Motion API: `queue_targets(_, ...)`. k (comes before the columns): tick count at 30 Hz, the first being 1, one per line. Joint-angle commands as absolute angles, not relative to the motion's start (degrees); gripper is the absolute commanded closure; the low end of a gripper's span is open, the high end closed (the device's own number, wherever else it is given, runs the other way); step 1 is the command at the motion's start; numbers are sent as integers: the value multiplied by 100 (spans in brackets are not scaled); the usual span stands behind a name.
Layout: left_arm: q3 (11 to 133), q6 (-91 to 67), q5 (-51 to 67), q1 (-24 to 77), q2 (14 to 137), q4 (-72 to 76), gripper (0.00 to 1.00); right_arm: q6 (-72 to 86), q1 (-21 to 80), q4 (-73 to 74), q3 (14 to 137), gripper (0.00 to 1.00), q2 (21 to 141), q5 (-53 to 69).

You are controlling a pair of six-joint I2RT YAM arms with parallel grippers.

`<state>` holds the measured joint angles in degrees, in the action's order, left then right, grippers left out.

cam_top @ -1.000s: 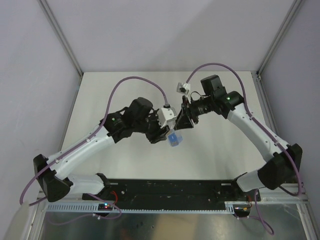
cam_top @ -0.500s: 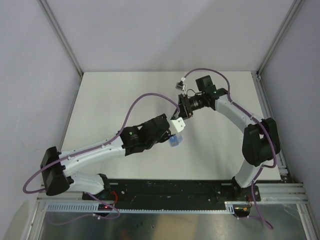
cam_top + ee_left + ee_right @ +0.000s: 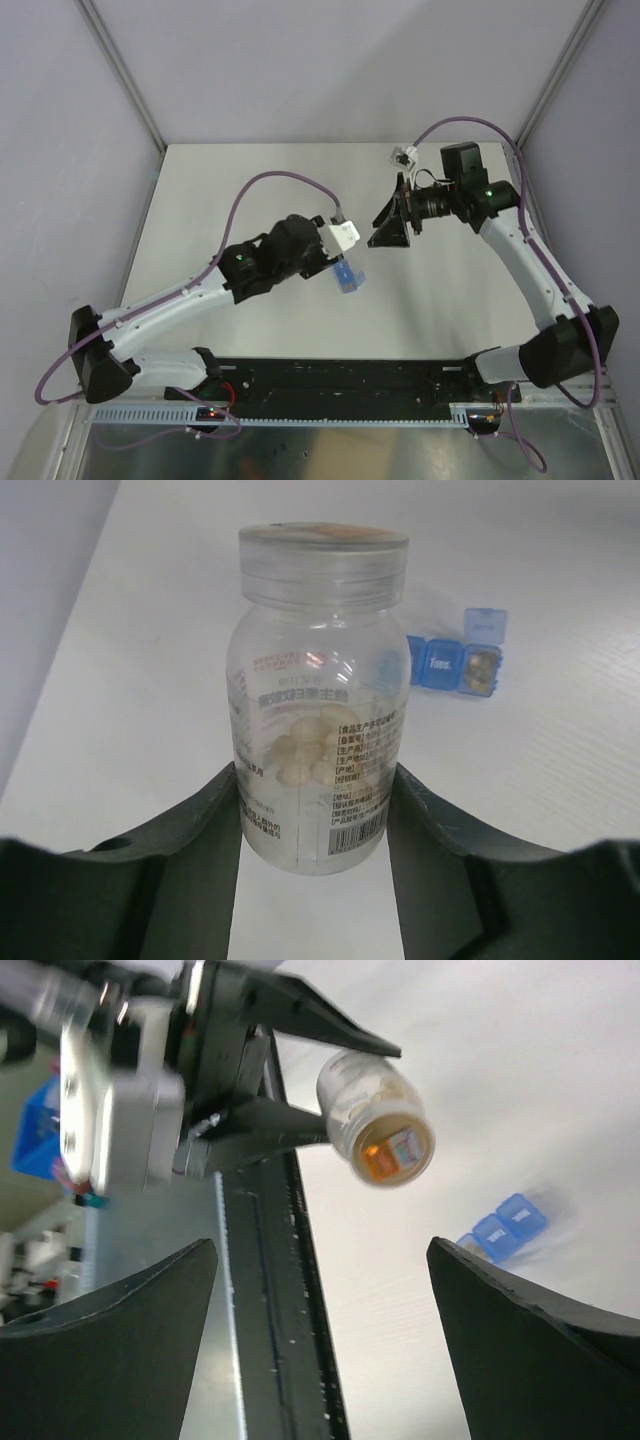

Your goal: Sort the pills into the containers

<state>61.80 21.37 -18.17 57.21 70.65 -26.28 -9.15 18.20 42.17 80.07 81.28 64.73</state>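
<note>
1. Here, the work surface is a plain white table [image 3: 250, 180], matte and without marks, closed in by pale grey-lilac walls [image 3: 330, 70] with bare metal posts [image 3: 120, 70] in the corners.
2. A black rail [image 3: 350, 375] runs along the near edge of the table, where both arms are fixed.
3. The left gripper [image 3: 314, 772] is closed on a clear pill bottle [image 3: 318, 680]; each finger presses on one side of its lower half, and the bottle stands upright between them.
4. The bottle has a clear cap on top, and pale round tablets [image 3: 300, 745] lie inside it.
5. The blue pill organiser [image 3: 457, 660] lies flat on the table, near the left gripper and apart from the bottle.
6. It has three joined compartments; the lid of one end compartment stands open, and orange-brown pills [image 3: 480, 668] show inside.
7. The right gripper [image 3: 318, 1260] hangs above the table with its jaws wide apart and holding nothing.
</note>
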Motion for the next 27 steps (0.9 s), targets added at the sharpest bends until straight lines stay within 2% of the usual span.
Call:
queue_targets(1,6693,2004,179,5193,6677,-3102,100,-2170,2074,4798,8035,8,7471,5787)
queue_targets(8,7031,1905,3363,4452,6650,-3946,100,-3168,2882,4794,8011,8,6783,4821)
queue_targets(11,7144,1870,4103,4351,6755,-4170,100,-3451,3204,4926,8106,8,6744,4595)
queue_targets(19,7282,1840,4600,4339,6886,-4343,100,-3711,3727,5123,8354,15,6920,4444)
queue_targets(27,7295,1855,4493,4334,6959,-4351,100,-3650,3835,5199,8407,31,7055,4633)
